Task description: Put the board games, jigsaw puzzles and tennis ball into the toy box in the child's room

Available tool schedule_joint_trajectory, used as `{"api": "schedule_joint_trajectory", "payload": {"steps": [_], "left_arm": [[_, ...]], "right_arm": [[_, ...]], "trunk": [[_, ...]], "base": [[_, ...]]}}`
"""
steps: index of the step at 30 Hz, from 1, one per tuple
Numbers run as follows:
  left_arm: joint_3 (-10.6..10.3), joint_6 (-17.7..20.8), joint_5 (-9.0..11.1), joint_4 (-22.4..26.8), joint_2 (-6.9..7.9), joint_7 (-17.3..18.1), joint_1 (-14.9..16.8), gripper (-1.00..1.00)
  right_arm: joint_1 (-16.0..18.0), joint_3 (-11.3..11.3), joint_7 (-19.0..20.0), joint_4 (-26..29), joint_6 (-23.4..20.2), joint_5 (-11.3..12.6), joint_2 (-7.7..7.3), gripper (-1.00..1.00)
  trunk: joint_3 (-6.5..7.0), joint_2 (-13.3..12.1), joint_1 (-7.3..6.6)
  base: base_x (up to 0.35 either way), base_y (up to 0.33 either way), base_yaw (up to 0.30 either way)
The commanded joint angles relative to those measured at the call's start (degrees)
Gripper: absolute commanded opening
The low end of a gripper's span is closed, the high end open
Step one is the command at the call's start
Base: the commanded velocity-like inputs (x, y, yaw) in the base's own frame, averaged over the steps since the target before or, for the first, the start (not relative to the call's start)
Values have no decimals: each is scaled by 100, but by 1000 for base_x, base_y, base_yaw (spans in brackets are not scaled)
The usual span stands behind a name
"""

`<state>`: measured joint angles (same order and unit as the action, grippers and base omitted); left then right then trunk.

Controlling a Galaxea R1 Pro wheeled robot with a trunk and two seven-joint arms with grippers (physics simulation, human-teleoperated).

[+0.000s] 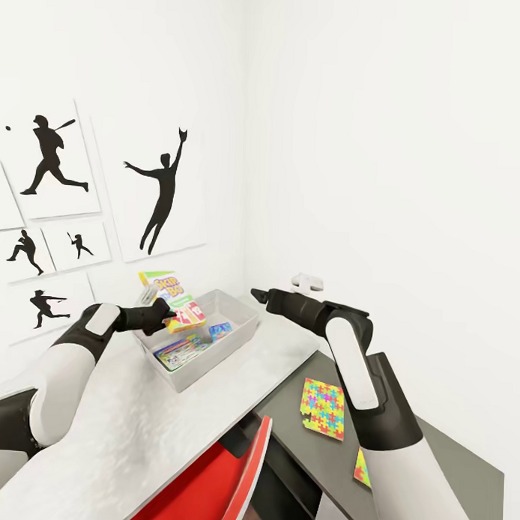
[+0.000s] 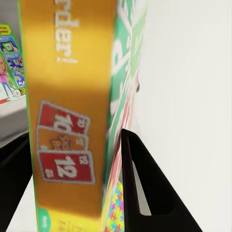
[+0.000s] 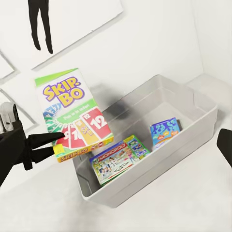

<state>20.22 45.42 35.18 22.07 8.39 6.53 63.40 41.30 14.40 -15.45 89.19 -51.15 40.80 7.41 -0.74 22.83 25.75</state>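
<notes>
Left end effector (image 1: pixel 159 314) is clamped on the Skip-Bo box (image 1: pixel 171 299), holding it upright over the near-wall edge of the toy box (image 1: pixel 235 341). In the left wrist view both fingers (image 2: pixel 145 188) press its faces. The toy box sits on the white tabletop (image 1: pixel 97 427) and already holds a Monopoly box (image 3: pixel 118 158) and a small blue box (image 3: pixel 165 132), both lying inside. Right end effector (image 1: pixel 257 294) hovers beside the bin's far end; can't tell how far open. Two jigsaw puzzles (image 1: pixel 324 408) lie on the lower grey tabletop (image 1: pixel 433 461).
</notes>
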Motion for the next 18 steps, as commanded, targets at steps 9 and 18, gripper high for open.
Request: {"api": "schedule_joint_trajectory", "payload": {"steps": [9, 18], "left_arm": [[66, -132, -19, 90, -58, 60, 24, -100], [53, -122, -19, 121, -18, 153, 23, -100]], "right_arm": [[-54, -18, -63, -59, 48, 49, 126, 100], [-59, -24, -64, -64, 93, 43, 149, 100]], "trunk": [[-8, 9, 3], [-8, 9, 3]], "base": [[0, 0, 0], [0, 0, 0]]}}
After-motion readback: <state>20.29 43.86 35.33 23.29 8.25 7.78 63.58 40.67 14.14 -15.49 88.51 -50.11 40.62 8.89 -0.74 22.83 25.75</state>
